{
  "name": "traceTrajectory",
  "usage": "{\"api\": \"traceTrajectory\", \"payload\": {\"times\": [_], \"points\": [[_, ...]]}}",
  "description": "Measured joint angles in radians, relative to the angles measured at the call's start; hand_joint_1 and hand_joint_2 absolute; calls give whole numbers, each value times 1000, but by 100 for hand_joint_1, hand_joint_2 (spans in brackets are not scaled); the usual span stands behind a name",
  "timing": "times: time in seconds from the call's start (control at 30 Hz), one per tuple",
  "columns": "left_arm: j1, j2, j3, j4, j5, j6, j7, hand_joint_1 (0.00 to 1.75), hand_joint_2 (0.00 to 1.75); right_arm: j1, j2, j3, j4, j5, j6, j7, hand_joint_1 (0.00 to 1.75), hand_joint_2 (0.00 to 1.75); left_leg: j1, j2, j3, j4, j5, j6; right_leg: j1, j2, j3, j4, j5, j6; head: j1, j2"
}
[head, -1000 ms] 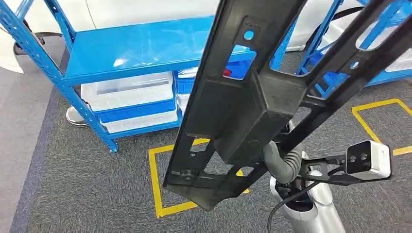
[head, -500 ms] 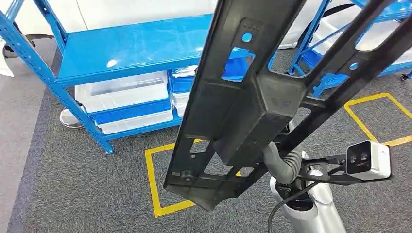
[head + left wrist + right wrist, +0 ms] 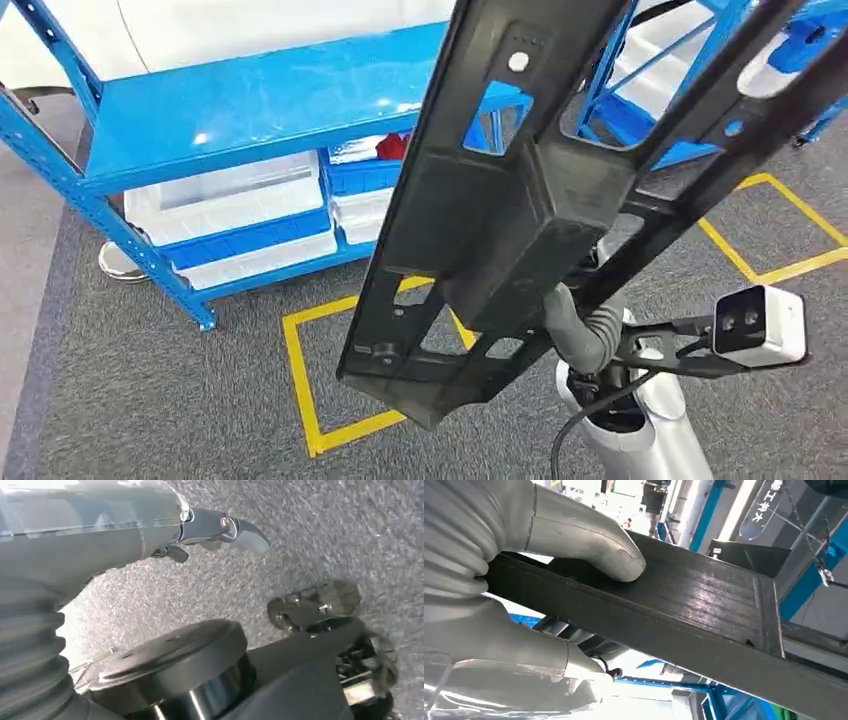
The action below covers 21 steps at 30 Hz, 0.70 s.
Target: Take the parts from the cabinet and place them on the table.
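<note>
A long black plastic part (image 3: 500, 220) with cut-out holes and a boxy middle fills the centre of the head view, tilted from the lower left up to the upper right. My right hand (image 3: 578, 322) grips it from below, near its lower end. In the right wrist view the thumb (image 3: 589, 535) presses on the part's flat black bar (image 3: 684, 615) while the fingers wrap under it. My left hand (image 3: 215, 527) hangs over the grey carpet with its fingers apart and nothing in it.
A blue metal rack (image 3: 250, 100) stands ahead on the left, with white bins (image 3: 230, 195) on its low shelf. A second blue rack (image 3: 640, 110) is at the upper right. Yellow tape squares (image 3: 300, 380) (image 3: 770, 230) mark the grey carpet.
The whole scene has slid to the left in the picture, so the camera has turned. The black part stays in my right hand in the same pose.
</note>
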Motion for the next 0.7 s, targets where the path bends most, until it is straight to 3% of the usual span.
{"api": "traceTrajectory", "payload": {"times": [0.07,0.1,0.13,0.23,0.27,0.3,0.33,0.4,0.43,0.47,0.57,0.6,0.63,0.67,0.7], "points": [[0,0,0,0,0,0,0,0,175,0,0,0,0,-1,-3,0,166,175,-1,4,-2,0,4,9,0,8,-1,-5,4,11,0,0],[-1,-2,0,0,0,0,0,0,175,-1,-1,0,0,-2,-4,0,166,175,10,14,3,-14,12,20,-2,8,-2,0,-2,16,0,0],[-1,-2,0,0,0,0,0,0,175,-4,-1,0,0,-2,-6,0,166,175,8,21,5,-17,14,23,0,-8,-12,24,-21,22,0,0],[0,-2,0,0,0,-3,0,0,175,-4,-4,2,0,-2,-8,-2,166,175,6,46,3,-17,12,30,-5,-29,-124,256,-131,36,0,0],[1,-2,0,0,-2,-3,0,0,175,-2,-5,2,2,-2,-9,-4,166,175,5,54,3,-16,12,31,-7,-29,-150,308,-142,39,0,0],[1,-2,0,0,-2,-3,0,0,175,0,-7,2,4,-2,-9,-8,166,175,5,63,4,-16,11,30,-9,-31,-153,311,-130,40,0,0],[1,-2,0,0,-2,-3,0,0,175,0,-10,2,6,-3,-8,-11,166,175,5,71,5,-15,9,29,-9,-36,-131,265,-97,40,0,0],[-1,-3,0,0,-1,-3,-1,0,175,-1,-15,3,8,-6,-1,-16,166,175,5,86,12,-15,4,23,-8,-64,-33,79,-9,34,0,0],[-1,-3,0,0,0,-3,-1,0,175,-3,-16,3,8,-7,1,-18,166,175,1,90,15,-14,1,19,-4,-114,4,7,3,27,0,0],[-1,-3,0,0,3,-2,-3,0,175,-8,-17,5,10,-8,2,-19,166,175,-8,97,14,-9,-4,12,7,-126,6,-5,-3,13,0,0],[-1,-2,0,0,6,3,-5,0,175,-9,-19,6,15,-17,1,-19,166,175,-9,125,19,-13,-7,1,9,-89,-3,-2,-3,-1,0,0],[-2,-2,0,0,7,3,-6,0,175,-10,-20,6,16,-20,0,-19,166,175,-8,123,19,-9,-15,-8,0,-77,1,-10,2,-10,0,0],[-3,-2,0,0,7,5,-7,0,175,-13,-21,7,17,-24,0,-19,166,175,-1,74,13,12,-33,-14,-2,-68,2,-12,4,-15,0,0],[-2,-2,0,0,7,5,-9,0,175,-18,-21,8,17,-25,0,-19,166,175,1,47,-10,67,-70,-15,-3,-60,1,-12,5,-22,0,0],[1,-2,0,0,7,6,-9,0,175,-19,-21,12,18,-26,0,-19,166,175,1,34,-45,145,-110,-16,-2,-50,1,-12,5,-24,0,0]]}}
